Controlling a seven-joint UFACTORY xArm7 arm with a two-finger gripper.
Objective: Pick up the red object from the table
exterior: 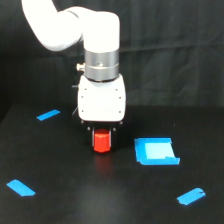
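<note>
The red object [102, 143] is a small red-orange stubby cylinder in the middle of the black table [60, 200]. It sits between the short black fingers [92, 132] under the white gripper body. My gripper [103, 137] points straight down and its jaws stand close against the object's upper sides. The object's bottom end sticks out below the fingers. A faint reddish reflection lies on the table just beneath it. I cannot tell whether the object touches the table or hangs slightly above it.
A blue square patch [156, 151] lies just to the exterior view's right of the object. Short blue tape strips lie at the far left [48, 115], near left [21, 188] and near right [191, 196]. A black cloth backdrop hangs behind.
</note>
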